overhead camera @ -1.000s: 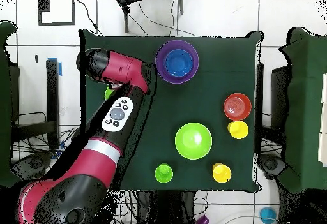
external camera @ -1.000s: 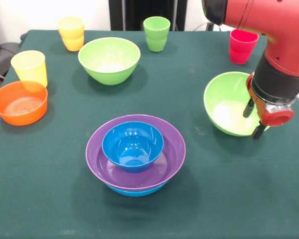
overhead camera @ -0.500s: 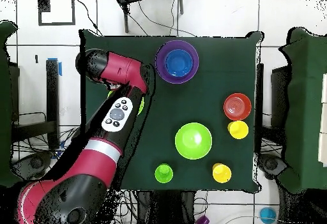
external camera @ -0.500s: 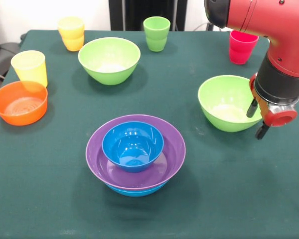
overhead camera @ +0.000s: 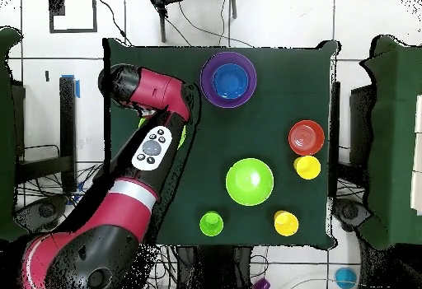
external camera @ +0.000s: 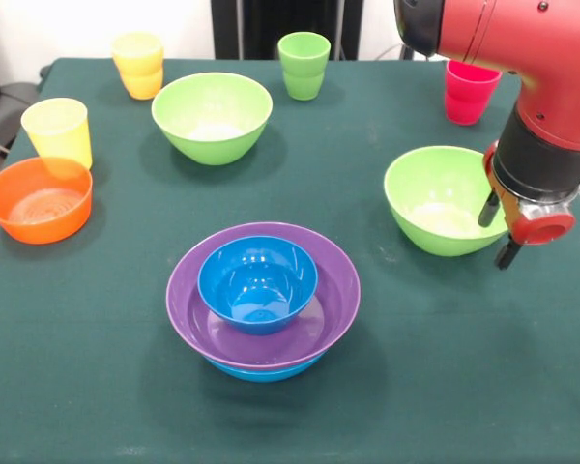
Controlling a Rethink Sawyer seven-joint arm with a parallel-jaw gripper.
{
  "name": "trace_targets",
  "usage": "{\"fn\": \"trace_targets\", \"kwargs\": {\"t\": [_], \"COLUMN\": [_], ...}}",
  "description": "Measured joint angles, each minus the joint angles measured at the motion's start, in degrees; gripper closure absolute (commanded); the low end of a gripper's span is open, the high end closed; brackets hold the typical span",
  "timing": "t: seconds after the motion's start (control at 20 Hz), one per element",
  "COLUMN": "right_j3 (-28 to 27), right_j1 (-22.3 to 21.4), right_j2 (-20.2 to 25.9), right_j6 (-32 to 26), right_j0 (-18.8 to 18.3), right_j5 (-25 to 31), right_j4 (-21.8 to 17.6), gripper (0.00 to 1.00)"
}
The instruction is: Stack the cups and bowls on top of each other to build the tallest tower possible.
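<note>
My gripper (external camera: 494,232) is at the right rim of a light green bowl (external camera: 435,198), one finger inside and one outside, open around the rim. The bowl sits level. In the overhead view my arm covers the gripper and most of this bowl (overhead camera: 180,136). The tower (external camera: 263,295) is a small blue bowl (external camera: 257,280) in the wide purple bowl (external camera: 333,300) on a large blue one (external camera: 261,371). Another light green bowl (external camera: 213,116) stands behind it. An orange bowl (external camera: 39,198) is at the left. The yellow (external camera: 57,130), orange-yellow (external camera: 139,64), green (external camera: 304,65) and red (external camera: 471,90) cups stand apart.
Dark green cloth covers the table (external camera: 97,367). My red arm (external camera: 522,58) reaches in over the right side, partly in front of the red cup. The overhead view shows the tower (overhead camera: 228,80) near the far edge and the other green bowl (overhead camera: 250,181) mid-table.
The light green bowl at my gripper was tipped with its opening towards the camera and now sits level, slightly further left. My gripper shifted a little; nothing else moved.
</note>
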Motion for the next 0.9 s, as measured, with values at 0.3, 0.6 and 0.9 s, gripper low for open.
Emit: {"fn": "trace_targets", "kwargs": {"t": [0.3,0.6,0.9], "right_j3": [-0.01,-0.01,-0.01], "right_j1": [0.01,0.19,0.76], "right_j2": [0.03,0.04,0.06], "right_j6": [0.0,0.0,0.0], "right_j0": [0.0,0.0,0.0], "right_j5": [0.0,-0.01,-0.01], "right_j4": [0.0,0.01,0.01], "gripper": [0.0,0.0,0.0]}}
